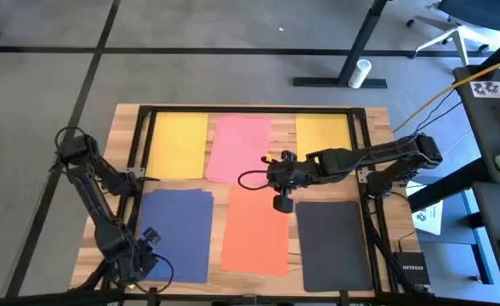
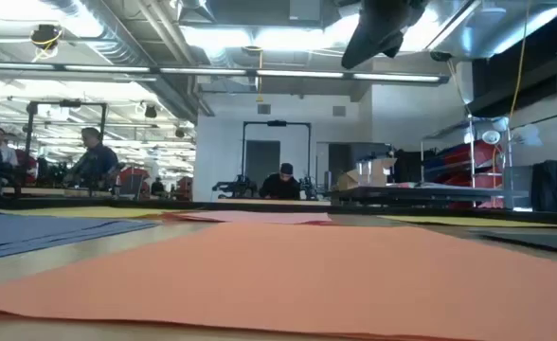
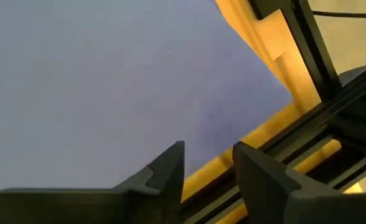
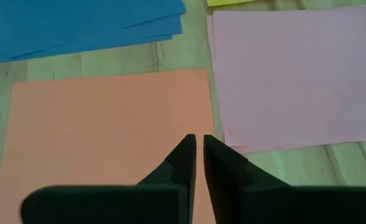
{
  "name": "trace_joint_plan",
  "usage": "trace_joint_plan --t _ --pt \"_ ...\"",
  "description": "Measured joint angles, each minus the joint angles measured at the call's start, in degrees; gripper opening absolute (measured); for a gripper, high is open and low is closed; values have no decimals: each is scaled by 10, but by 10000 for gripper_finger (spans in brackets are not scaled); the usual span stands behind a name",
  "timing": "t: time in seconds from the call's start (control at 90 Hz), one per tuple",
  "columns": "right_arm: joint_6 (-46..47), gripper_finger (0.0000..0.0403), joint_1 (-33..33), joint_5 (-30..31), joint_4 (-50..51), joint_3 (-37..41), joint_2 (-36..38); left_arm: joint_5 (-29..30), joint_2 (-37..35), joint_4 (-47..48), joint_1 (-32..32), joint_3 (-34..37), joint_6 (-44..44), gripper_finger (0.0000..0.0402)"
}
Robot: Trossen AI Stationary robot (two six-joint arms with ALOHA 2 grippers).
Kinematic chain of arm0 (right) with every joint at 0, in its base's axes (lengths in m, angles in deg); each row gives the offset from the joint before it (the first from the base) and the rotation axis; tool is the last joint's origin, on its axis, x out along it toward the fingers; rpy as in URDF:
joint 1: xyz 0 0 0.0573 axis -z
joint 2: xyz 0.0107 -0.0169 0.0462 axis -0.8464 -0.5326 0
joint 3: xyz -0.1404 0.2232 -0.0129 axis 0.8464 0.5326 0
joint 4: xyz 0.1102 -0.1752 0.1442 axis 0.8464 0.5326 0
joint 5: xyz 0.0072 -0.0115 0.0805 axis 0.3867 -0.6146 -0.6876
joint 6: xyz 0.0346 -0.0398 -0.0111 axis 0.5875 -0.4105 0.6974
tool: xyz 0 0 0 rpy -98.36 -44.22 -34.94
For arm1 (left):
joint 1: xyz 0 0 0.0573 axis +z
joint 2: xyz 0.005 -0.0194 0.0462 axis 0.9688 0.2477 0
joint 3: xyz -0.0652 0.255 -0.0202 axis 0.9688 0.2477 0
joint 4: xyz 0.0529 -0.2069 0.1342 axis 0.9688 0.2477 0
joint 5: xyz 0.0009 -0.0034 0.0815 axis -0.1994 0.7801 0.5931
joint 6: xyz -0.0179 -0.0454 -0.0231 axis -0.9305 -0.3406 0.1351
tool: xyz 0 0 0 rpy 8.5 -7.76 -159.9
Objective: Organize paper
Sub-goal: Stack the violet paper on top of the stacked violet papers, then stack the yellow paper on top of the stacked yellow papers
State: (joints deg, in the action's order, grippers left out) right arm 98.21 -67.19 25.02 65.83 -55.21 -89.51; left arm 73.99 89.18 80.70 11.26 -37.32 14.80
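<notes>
**Coloured sheets lying in two rows on the wooden table**

Wood planks of the table [image 1: 122, 119] are showing between six groups of paper. Going left to right, the far row is holding a yellow sheet [image 1: 178, 145], a pink sheet [image 1: 239, 149] and a second yellow sheet [image 1: 323, 134]. The near row is holding a navy blue stack [image 1: 177, 234], slightly fanned, an orange sheet [image 1: 256, 230] and a black sheet [image 1: 333, 246]. The groups are lying flat and close together, apart, with a narrow strip of wood between the pink sheet's near edge and the orange sheet.

The left gripper [image 1: 145, 252] is waiting at the table's near left corner, beside the navy blue stack; its fingers [image 3: 164, 171] are standing slightly apart, holding nothing.

The right gripper [image 1: 283, 204] is hanging above the far edge of the orange sheet, just beside the black sheet. Its fingers [image 4: 184, 159] are standing nearly together with a thin gap, grasping nothing.
</notes>
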Motion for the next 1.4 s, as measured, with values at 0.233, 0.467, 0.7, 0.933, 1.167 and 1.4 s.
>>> trace_joint_plan --t 0.233,0.467,0.7,0.933,1.167,1.4 --pt "7 28 0 -5 0 0 0 9 0 -2 0 0 -31 152" --pt "33 98 0 -3 54 1 0 143 0 -17 4 12 -46 124" --pt "37 94 -12 76 138 1 -1 246 0 -64 45 34 -59 10" --pt "35 7 -37 151 184 1 -1 344 0 -240 76 103 -46 0" --pt "63 3 -43 162 157 64 -1 414 0 -417 124 166 14 0" --pt "79 0 -41 160 21 195 18 415 0 -604 215 225 102 0"
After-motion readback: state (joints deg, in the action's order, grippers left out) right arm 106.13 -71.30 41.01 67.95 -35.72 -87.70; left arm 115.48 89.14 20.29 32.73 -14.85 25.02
